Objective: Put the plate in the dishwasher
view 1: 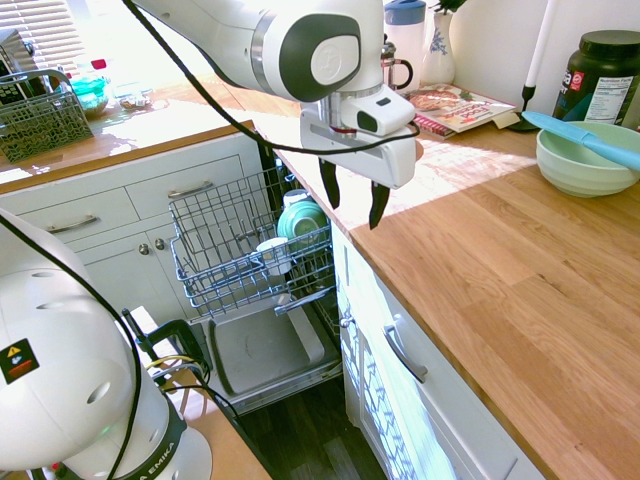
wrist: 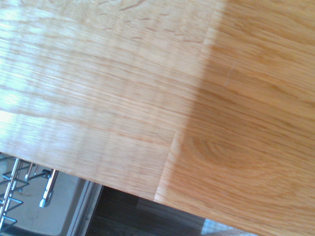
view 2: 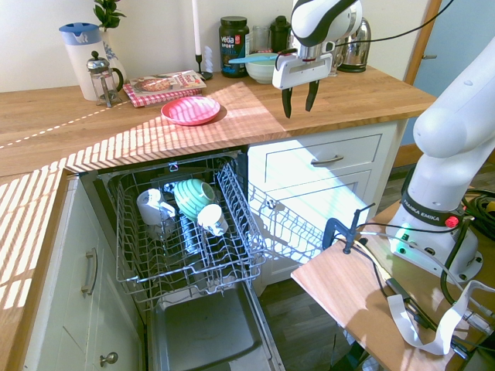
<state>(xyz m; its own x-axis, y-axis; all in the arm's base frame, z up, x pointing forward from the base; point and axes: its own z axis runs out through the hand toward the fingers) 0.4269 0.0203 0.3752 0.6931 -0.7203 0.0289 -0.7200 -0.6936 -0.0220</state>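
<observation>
The task is at the reaching stage, by my judgement: the end effector is empty, its fingers spread wide above the wooden tabletop, while the red plate lies flat on that surface at its 9 o'clock in the second exterior view. The next move calls for a swing toward 9 o'clock in that view, then a descent to pinch the raised rim. After that, the plate would need carrying toward its 6 o'clock, into the open dishwasher, whose wire rack holds a teal bowl.
</observation>
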